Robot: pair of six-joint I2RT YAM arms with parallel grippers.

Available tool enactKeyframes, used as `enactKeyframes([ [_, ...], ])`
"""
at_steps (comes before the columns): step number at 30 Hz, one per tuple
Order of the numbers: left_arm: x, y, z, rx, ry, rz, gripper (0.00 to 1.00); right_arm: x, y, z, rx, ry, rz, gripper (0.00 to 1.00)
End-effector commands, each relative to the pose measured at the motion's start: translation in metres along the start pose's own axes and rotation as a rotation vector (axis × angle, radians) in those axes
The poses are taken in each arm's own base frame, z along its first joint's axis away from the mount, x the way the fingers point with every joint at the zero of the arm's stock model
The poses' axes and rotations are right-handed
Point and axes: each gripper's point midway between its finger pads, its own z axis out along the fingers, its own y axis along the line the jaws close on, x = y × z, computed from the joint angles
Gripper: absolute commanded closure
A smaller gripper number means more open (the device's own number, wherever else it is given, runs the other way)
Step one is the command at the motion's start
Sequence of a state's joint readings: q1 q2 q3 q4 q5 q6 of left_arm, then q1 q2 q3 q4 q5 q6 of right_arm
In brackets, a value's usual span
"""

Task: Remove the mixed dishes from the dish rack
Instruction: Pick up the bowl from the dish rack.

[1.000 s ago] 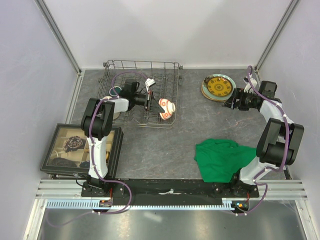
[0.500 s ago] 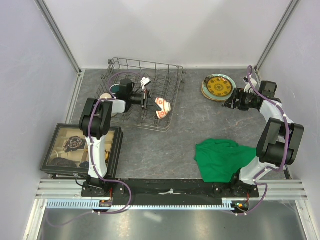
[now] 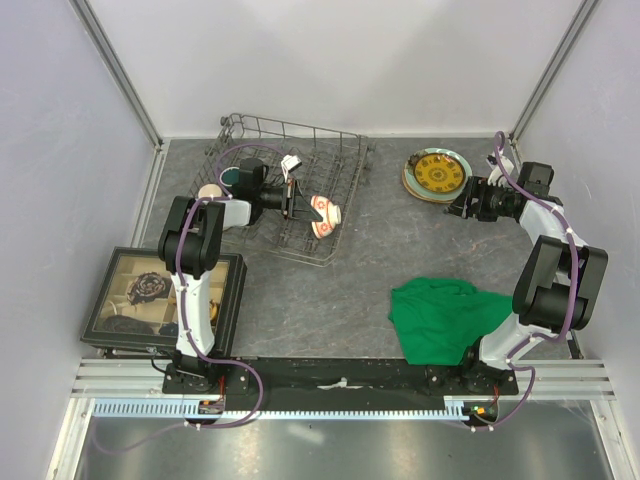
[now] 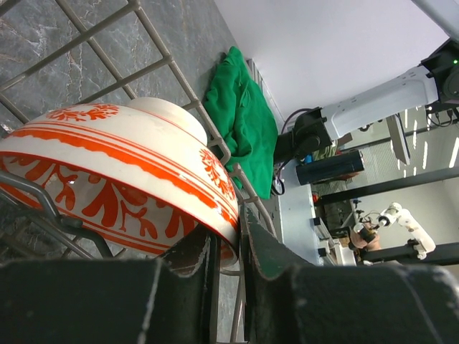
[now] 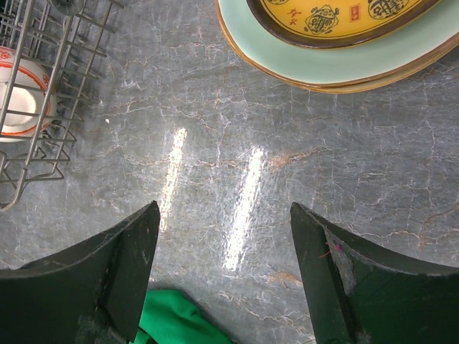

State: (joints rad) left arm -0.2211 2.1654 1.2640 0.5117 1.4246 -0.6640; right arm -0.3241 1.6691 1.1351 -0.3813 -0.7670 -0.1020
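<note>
My left gripper (image 3: 303, 205) is shut on the rim of the small red-and-white bowl (image 3: 326, 213), which lies on its side against the right-hand wires of the grey dish rack (image 3: 330, 160). In the left wrist view my fingers (image 4: 258, 251) pinch the bowl's (image 4: 107, 172) rim among rack wires (image 4: 172, 61). A dark green mug (image 3: 240, 178) and a tall beige cup (image 3: 209, 192) sit at the rack's left end. The yellow-patterned plate (image 3: 437, 173) tops a stack with the mint-green plate (image 5: 315, 66) and cream plate (image 5: 267, 70). My right gripper (image 3: 462, 205) is open and empty beside the stack (image 5: 226, 244).
The green cloth (image 3: 440, 318) lies crumpled at the front right. A black-framed compartment tray (image 3: 160, 300) stands at the front left. The rack sits skewed, close to the back wall. Metal frame posts stand at the back corners.
The left gripper pulled the bowl slightly left and back, and the rack twisted and shifted with it. The right arm has not moved.
</note>
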Motion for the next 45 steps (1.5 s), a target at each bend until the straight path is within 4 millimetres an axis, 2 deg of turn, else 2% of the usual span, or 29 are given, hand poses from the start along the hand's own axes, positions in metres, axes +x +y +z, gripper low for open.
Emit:
enactKeyframes([
  [1, -0.022, -0.031, -0.004, 0.029, -0.003, 0.104, 0.98, -0.008, 0.002, -0.001, -0.027, -0.020, -0.030, 0.19],
  [10, -0.036, -0.060, -0.006, 0.039, -0.008, 0.168, 0.98, -0.007, 0.002, 0.000, -0.028, -0.017, -0.028, 0.19],
  [21, -0.043, -0.081, -0.007, 0.046, -0.011, 0.209, 0.99, -0.007, 0.002, 0.000, -0.030, -0.015, -0.029, 0.19],
  [27, -0.055, -0.105, -0.009, 0.043, -0.020, 0.267, 0.99, -0.007, 0.002, 0.000, -0.030, -0.015, -0.031, 0.19],
  [30, -0.064, -0.112, -0.010, 0.008, -0.033, 0.280, 0.98, -0.006, 0.002, 0.000, -0.032, -0.012, -0.028, 0.19],
  [31, -0.074, -0.115, -0.009, -0.011, -0.043, 0.349, 0.99, -0.008, 0.002, 0.000, -0.030, -0.016, -0.030, 0.19],
  [32, -0.070, -0.114, -0.010, -0.033, -0.036, 0.292, 0.98, -0.007, 0.003, 0.000, -0.031, -0.014, -0.030, 0.19],
  [33, -0.072, -0.116, -0.009, -0.047, -0.036, 0.307, 0.99, -0.008, 0.003, 0.000, -0.033, -0.016, -0.031, 0.19],
  [34, -0.082, -0.118, -0.008, -0.075, -0.046, 0.382, 0.98, -0.009, 0.004, -0.001, -0.034, -0.018, -0.033, 0.18],
  [35, -0.076, -0.117, -0.008, -0.094, -0.033, 0.325, 0.99, -0.009, 0.004, -0.001, -0.034, -0.019, -0.033, 0.19],
  [37, -0.082, -0.122, -0.003, -0.125, -0.024, 0.393, 0.98, -0.010, 0.004, -0.002, -0.034, -0.021, -0.036, 0.18],
  [38, -0.077, -0.123, -0.001, -0.141, -0.007, 0.365, 0.98, -0.009, 0.005, -0.002, -0.034, -0.020, -0.034, 0.18],
  [39, -0.083, -0.125, 0.001, -0.176, -0.008, 0.388, 0.98, -0.010, 0.004, -0.002, -0.032, -0.023, -0.033, 0.19],
  [45, -0.081, -0.133, 0.030, -0.283, 0.096, 0.509, 0.98, -0.022, 0.004, -0.014, 0.020, -0.063, -0.066, 0.19],
])
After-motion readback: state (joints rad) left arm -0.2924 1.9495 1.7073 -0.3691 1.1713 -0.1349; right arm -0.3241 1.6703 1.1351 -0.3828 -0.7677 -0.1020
